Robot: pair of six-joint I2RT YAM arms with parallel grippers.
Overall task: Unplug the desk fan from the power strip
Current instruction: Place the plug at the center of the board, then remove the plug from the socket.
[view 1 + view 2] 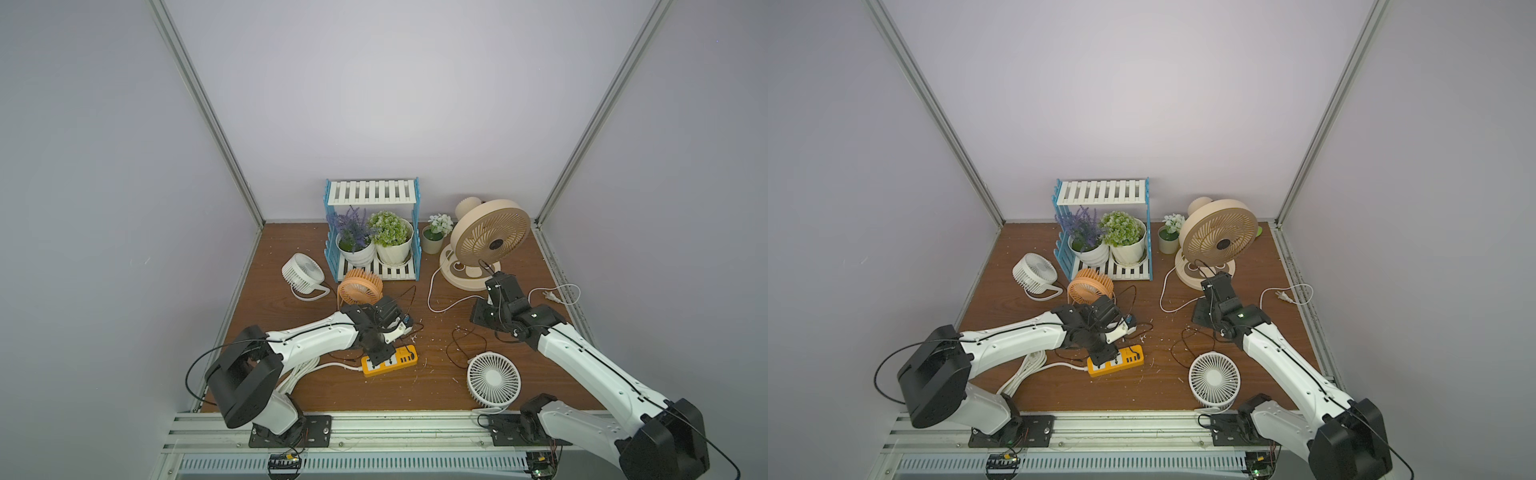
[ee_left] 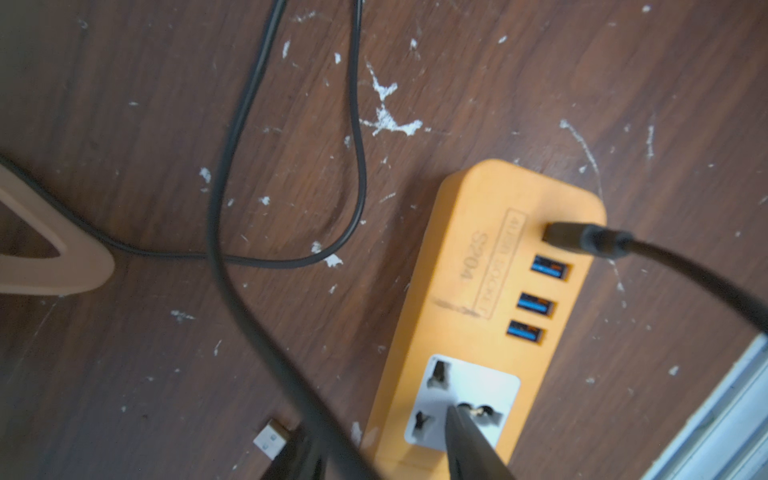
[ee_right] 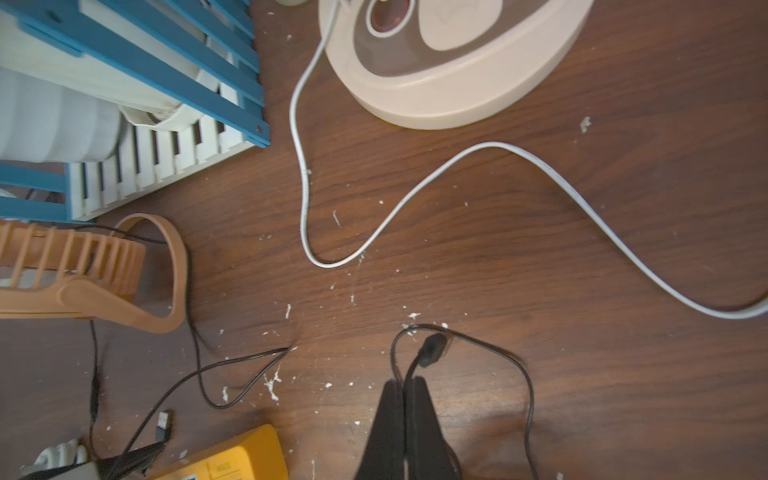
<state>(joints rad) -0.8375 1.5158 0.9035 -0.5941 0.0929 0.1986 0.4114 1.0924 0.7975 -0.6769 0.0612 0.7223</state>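
Right gripper [image 3: 405, 380]: jaws pressed together on a thin black cable [image 3: 409, 365], pinched just behind its black plug [image 3: 434, 345]. The plug hangs free, touching nothing.

Left gripper [image 1: 379, 358]: down on the power strip [image 1: 397, 365]. The left wrist view shows only one finger [image 2: 465, 440] clearly, its tip on the strip's white socket face. The other finger is out of clear sight, so I cannot tell whether anything is held. A blurred dark cable crosses close to that camera.

Power strip: orange-yellow block lying flat on the wooden table [image 1: 415, 395], in front of the left arm and well apart from the right gripper. Its white cord [image 1: 332, 365] leaves the end nearest the left arm's base.

View differences:
- The left wrist view alone resolves the USB row. A black connector [image 2: 582, 239] sits in the end port, and the three blue ports beside it are empty.
- A loose silver-tipped USB plug [image 2: 272, 438] lies on the table just beside the strip.
- The right wrist view alone shows the pinch on the cable.
- Both top views place the right gripper in front of the beige fan [image 1: 492, 235].
- In a top view, black cable loops lie near the white fan [image 1: 493, 379]. I cannot trace where they join.
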